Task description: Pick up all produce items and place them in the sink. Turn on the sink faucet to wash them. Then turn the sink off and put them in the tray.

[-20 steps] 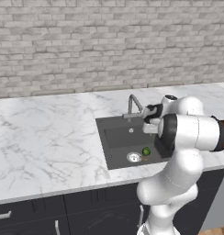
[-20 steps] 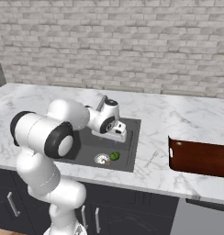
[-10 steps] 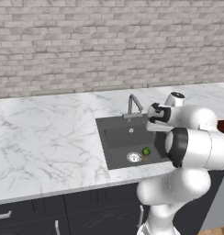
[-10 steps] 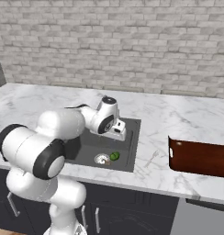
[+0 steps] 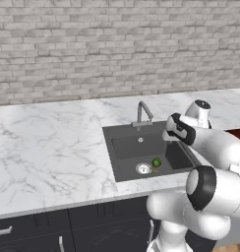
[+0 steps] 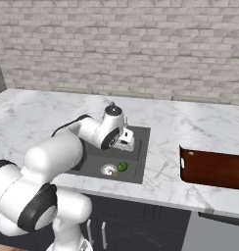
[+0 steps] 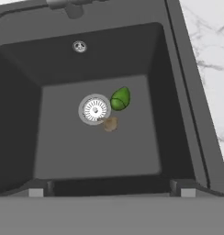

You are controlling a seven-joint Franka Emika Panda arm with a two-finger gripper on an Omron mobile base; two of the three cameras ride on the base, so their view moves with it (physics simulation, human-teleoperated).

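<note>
jaws [image 7: 112,193] spread wide, pinching nothing, hung above the sink [image 7: 178,92] and looking down into it. both finger tips [image 7: 36,192] low at the near edge of the hand view, with the basin floor showing between them.

green fruit [image 7: 120,99] down on the sink floor, well ahead of the jaws and slightly to one side of their centre line, touching or just beside the round silver drain [image 7: 94,109]. tan-brown lumpy piece [image 7: 110,123] just nearer the jaws than the fruit, against the drain's rim, close to the fruit but apart from it. both well below the finger tips, untouched.

sink faucet [image 5: 143,112] beyond the basin's far wall, across the sink from the jaws; from the left base view, spout bent over the basin, base plate on the sink's dark grey back rim.

tray [image 6: 213,169] on the worktop well off to the side of the jaws, past the sink's rim, dark reddish-brown, apart from the sink.
</note>
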